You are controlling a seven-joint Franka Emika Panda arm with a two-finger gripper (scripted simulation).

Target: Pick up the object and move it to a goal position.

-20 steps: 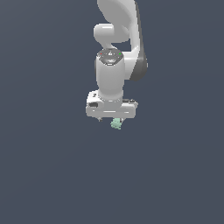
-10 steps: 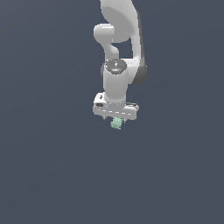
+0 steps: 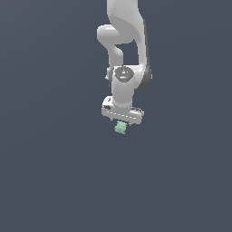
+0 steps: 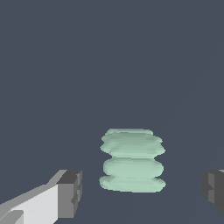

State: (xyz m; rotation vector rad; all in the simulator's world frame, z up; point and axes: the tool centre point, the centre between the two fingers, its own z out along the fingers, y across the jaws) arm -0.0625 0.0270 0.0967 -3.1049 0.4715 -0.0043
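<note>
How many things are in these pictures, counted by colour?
Mint-green: 1, the ridged block between the fingers, not visibly touching them.
White: 1, the arm with its gripper.
Total: 2.

No legible text, labels, brands, numbers or signs in either view.
</note>
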